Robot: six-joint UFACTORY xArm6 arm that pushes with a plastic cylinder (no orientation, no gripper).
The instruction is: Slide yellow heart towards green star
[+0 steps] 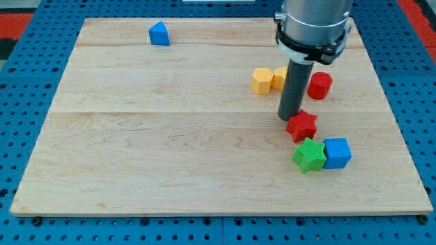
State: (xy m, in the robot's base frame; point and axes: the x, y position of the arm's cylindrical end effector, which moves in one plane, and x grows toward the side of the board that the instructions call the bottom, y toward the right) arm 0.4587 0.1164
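Observation:
Two yellow blocks sit side by side right of the board's middle. The left one (261, 80) looks like a hexagon. The right one (278, 77) is partly hidden behind my rod, so its shape is unclear. The green star (309, 155) lies lower down, near the view's bottom right. My tip (289, 118) rests on the board just below the yellow blocks and touches, or nearly touches, the left side of a red star (302, 126). The red star lies between the yellow blocks and the green star.
A blue cube (336, 152) touches the green star's right side. A red cylinder (319, 86) stands right of the rod. A blue triangular block (159, 33) lies at the view's top left. The wooden board (170, 136) rests on a blue pegboard.

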